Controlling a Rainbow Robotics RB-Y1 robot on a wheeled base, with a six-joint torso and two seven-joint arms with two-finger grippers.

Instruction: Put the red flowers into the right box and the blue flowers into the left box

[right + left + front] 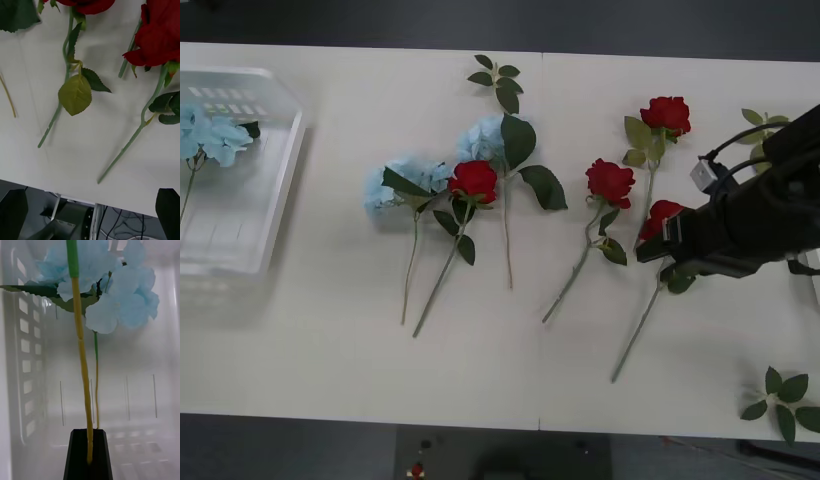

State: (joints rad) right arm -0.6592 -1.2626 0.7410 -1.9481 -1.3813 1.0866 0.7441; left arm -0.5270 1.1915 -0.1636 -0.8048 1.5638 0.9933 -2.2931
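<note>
A: Where is the left gripper (89,455)?

B: Over the left box (280,190), at the table's (330,360) left end. Its black fingers (77,453) are clenched on the yellowish stem of a blue flower (112,296). The head hangs over the box's ridged bottom, and from the front its bloom (208,135) lies inside the box near the far left corner.

A: And the right one?

B: The right arm (750,225) reaches in from the right edge, low over the table. The right gripper (90,213) has its jaws released: the two dark fingertips (168,210) sit wide apart with nothing between them. It hovers over the stems of the red flowers, about midway between the table's near and far edges.

A: Which reds?

B: Four lie on the table. One rose (660,215) is partly hidden by the arm, its stem running toward the near edge. Another (610,182) lies just to its left, a third (666,115) farther back. The fourth (473,180) is in the middle, between two blue flowers, one (402,188) touching it on the left and another (485,138) behind it.

A: Anything else?

B: Loose leaf sprigs: one at the back (498,80), one near the front right corner (780,398), one by the arm (760,120).
</note>
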